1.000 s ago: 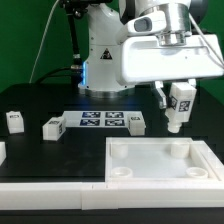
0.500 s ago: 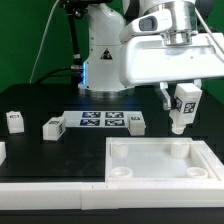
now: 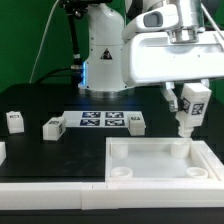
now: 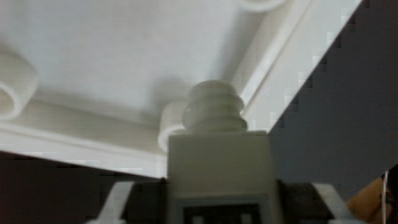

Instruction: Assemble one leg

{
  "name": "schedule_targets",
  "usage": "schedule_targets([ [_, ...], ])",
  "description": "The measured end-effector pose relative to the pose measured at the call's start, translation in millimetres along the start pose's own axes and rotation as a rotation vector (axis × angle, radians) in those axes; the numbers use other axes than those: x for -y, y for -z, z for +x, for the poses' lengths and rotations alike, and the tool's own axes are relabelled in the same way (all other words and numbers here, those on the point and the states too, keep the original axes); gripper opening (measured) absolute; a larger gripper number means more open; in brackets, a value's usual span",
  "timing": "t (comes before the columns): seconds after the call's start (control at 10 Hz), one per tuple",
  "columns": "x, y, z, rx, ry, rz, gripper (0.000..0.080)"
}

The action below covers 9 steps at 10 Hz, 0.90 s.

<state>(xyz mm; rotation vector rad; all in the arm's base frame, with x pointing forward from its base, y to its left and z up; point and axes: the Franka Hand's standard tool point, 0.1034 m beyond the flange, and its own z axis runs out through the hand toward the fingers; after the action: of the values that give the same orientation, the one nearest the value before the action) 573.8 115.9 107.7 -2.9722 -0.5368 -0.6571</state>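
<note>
Exterior view: the gripper [image 3: 188,100] is clenched on the leg [image 3: 190,108], carrying it tilted, threaded tip down, just above a corner socket [image 3: 182,150] of the square tabletop panel [image 3: 155,163] lying by the front edge of the worktop [image 3: 50,150], toward its corner on the exterior view's right; I judge this pose does not yet set the thread up for a straight descent. Wrist view: the stepped tip shows against the panel's floor close beside its raised rim, and the leg's own body hides part of the socket beneath, so alignment cannot be confirmed.
</note>
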Motion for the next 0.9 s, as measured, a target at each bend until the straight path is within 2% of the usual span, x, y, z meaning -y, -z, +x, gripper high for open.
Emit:
schedule_targets([
  [0.3,-13.6,-17.0,33.0,-0.011,0.062,0.001,0.0289],
  [0.4,-11.2,-19.5,42.2,-0.004,0.066,0.008,0.0289],
  [0.9,-12.7,-22.4,42.8,-0.035,0.07,0.0,0.0289],
])
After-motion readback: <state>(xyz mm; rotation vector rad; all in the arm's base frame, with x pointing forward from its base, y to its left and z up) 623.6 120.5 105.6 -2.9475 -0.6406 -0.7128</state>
